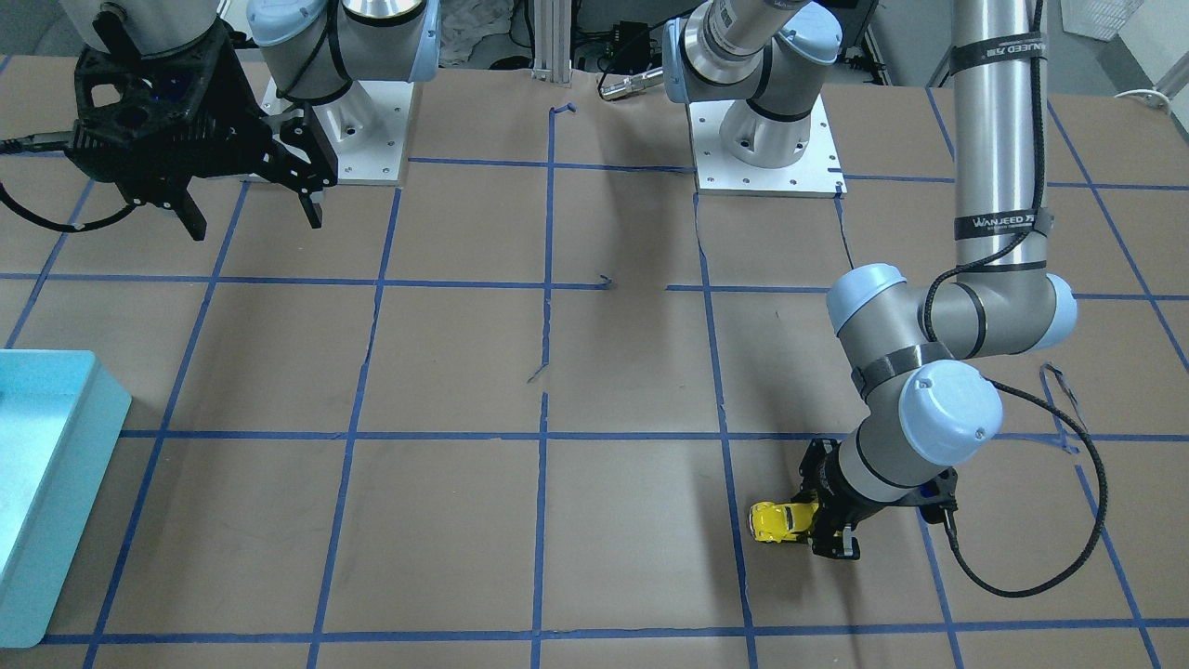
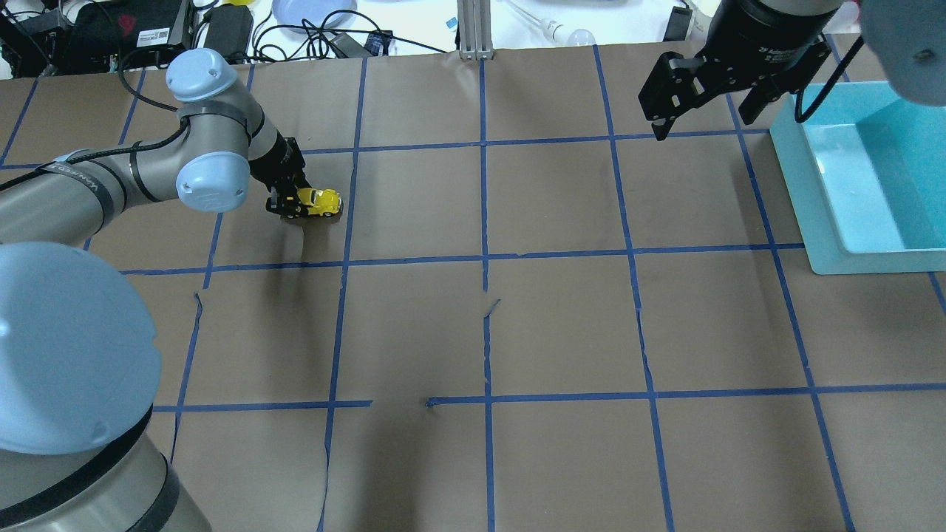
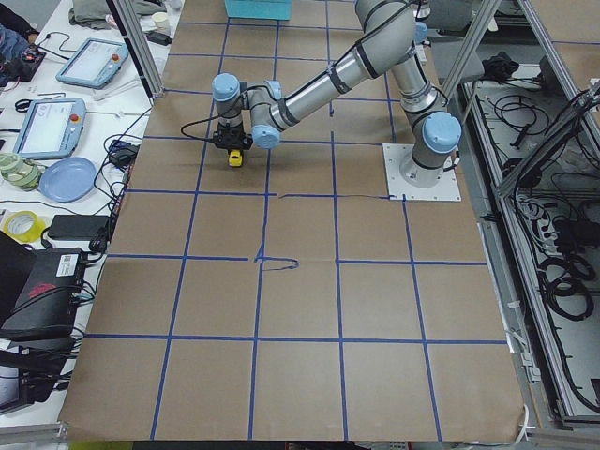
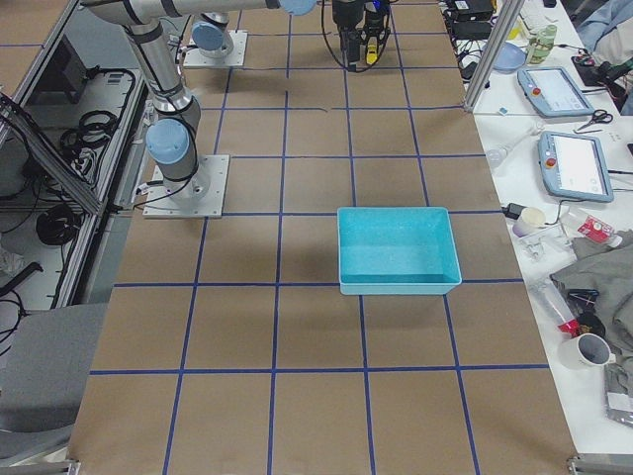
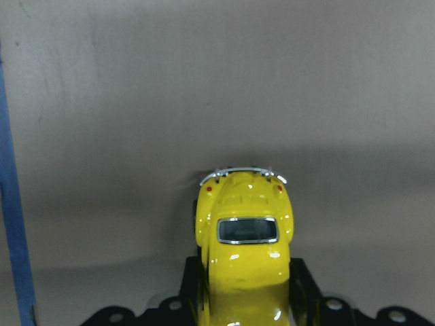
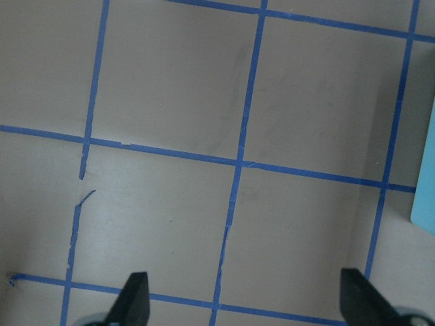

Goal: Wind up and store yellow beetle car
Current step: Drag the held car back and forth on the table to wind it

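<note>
A strap on the left arm reads "WANJEED" [image 1: 999, 221]; no other writing on the rig can be made out. The car [image 2: 319, 201] stands low in a grid square on the robot's left half of the desk [image 2: 562, 325], well apart from the bin [image 2: 828, 222] on the right half. Whether its wheels touch the brown paper I cannot tell. Its long axis runs across the desk, with the free end pointing toward the robot's right and the other end held in the left gripper [image 2: 295, 205]. In the left wrist view that free end is the tail, pointing away from the camera: a small dark rear window with a silver rim, two red lamps and a silver bumper on a glossy, rounded yellow body. The gripper's black fingers [image 5: 302, 288] press both flanks of the car, clamped on it. The right gripper [image 2: 702, 122] hangs above the desk just beside the bin, its fingers [image 6: 136, 299] spread wide with nothing between them, over blue tape [image 6: 238, 163] lines.
</note>
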`<state>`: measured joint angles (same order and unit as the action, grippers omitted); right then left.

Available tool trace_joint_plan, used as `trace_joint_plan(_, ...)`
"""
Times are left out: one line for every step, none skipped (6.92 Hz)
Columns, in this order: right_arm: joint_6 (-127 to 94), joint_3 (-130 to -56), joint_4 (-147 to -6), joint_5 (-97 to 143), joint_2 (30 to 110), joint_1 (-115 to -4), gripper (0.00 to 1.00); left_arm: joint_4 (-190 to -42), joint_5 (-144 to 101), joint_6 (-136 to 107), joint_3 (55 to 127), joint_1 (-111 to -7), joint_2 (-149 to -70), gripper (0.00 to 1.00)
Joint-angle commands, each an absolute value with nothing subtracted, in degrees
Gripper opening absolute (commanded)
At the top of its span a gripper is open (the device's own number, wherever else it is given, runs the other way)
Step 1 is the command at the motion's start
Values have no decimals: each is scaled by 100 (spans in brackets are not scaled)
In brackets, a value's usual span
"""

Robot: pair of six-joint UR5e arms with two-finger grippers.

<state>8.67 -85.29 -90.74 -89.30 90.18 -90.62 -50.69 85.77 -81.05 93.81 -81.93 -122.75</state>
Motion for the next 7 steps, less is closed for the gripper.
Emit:
trace_joint_plan(861, -8534, -9079, -8930, 9018, -9062, 100, -5132, 8490, -8357, 9160, -8252, -12182, 0)
trace_joint_plan(861, -8534, -9070, -8930, 9018, -9062, 100, -5159, 7986, -8793, 9115, -8375, -12164, 0)
trace_joint_plan(870, -8534, -9070, -8930, 9018, -9062, 100, -5159, 7894, -8989, 9097, -8646, -12164, 0)
trace_joint_plan(861, -8534, -9079, -8930, 9018, -9062, 100, -5159, 7832, -9331, 9097, -8892, -12181, 0)
trace_joint_plan(870, -8525, -9070, -8930, 9018, -9062, 100, -5168, 7657, -9395, 9114, -9060, -12216, 0)
trace_joint_plan(870, -8525, -9070, -8930, 9018, -9062, 100, -5246, 7342, -9404, 9140, -9070, -12304, 0)
trace_joint_plan(870, -8525, -9070, -8930, 9018, -9062, 100, -5430, 7348, -9387, 9132, -9070, -12313, 0)
